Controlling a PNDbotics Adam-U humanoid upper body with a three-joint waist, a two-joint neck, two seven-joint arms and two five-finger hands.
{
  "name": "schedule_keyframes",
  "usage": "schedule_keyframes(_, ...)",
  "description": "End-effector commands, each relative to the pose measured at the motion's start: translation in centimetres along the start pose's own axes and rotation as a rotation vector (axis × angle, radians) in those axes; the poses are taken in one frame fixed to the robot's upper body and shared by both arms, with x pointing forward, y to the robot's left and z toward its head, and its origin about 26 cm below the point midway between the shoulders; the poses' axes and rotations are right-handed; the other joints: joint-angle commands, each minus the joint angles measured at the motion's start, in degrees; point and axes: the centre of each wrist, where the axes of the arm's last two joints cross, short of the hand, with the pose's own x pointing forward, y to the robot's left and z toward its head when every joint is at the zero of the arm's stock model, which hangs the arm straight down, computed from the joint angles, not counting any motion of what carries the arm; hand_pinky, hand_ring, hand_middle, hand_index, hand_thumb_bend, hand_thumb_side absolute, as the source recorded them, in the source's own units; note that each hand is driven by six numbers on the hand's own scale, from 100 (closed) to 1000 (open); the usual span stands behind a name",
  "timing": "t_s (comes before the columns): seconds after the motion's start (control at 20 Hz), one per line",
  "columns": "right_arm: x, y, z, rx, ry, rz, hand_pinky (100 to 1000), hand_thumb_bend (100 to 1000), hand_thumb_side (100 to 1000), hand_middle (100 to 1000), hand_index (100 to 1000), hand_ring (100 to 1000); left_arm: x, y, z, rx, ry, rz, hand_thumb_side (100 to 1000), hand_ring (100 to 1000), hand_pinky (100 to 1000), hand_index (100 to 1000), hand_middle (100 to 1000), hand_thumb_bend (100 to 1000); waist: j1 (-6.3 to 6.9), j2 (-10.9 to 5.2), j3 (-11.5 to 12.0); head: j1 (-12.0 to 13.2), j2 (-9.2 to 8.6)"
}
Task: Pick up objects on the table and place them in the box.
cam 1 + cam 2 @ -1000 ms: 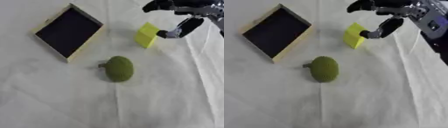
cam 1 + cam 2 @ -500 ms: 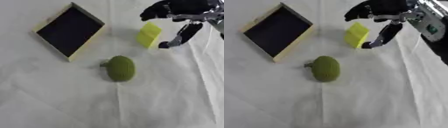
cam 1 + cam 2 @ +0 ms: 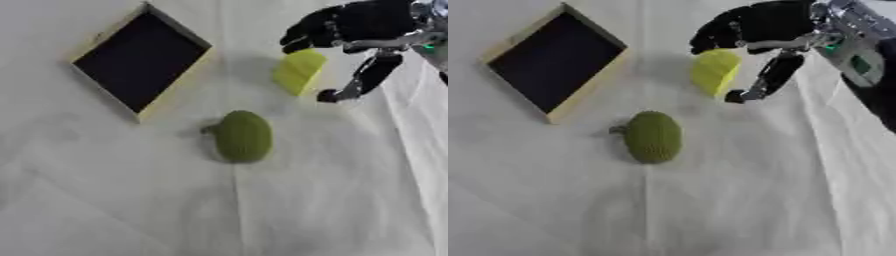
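Right hand [image 3: 359, 25] lowered over yellow block [image 3: 297, 71] at upper right of frame, fingers now curved above its top edge, thumb [image 3: 363, 80] swung down along block's right side; block's top corner hidden by fingers.

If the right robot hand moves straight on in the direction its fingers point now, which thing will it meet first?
Most likely the yellow block. The right robot hand reaches in from the upper right, fingers above the block and thumb beside it. Whether it already touches is unclear. The green fruit and box lie further on.
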Motion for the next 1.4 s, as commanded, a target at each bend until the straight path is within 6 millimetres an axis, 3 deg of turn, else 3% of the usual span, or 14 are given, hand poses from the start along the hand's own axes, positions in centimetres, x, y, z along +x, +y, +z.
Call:
schedule_keyframes(0.05,-0.7,-0.9,0.8,0.047,-0.034,0.056,931,299,686,938,1000,961,0.7,0.2,-0.6,-0.031,-0.002,-0.019,672,633,835,806,667,100,0.11,-1.06,0.0,0.2,-0.66)
schedule_keyframes(0.5,-1.4,-0.2,1.1,0.05,0.011,0.074,929,311,690,948,1000,964,0.7,0.2,-0.7,-0.042,0.004,-0.019,672,632,836,805,667,100,-0.08,-0.41,0.2,0.3,-1.09)
schedule_keyframes(1.4,-2.8,0.3,1.8,-0.03,0.082,0.075,928,209,652,945,1000,961,0.8,0.4,-0.7,-0.061,0.006,-0.024,672,642,837,803,671,100,0.12,1.2,0.6,0.2,-2.17)
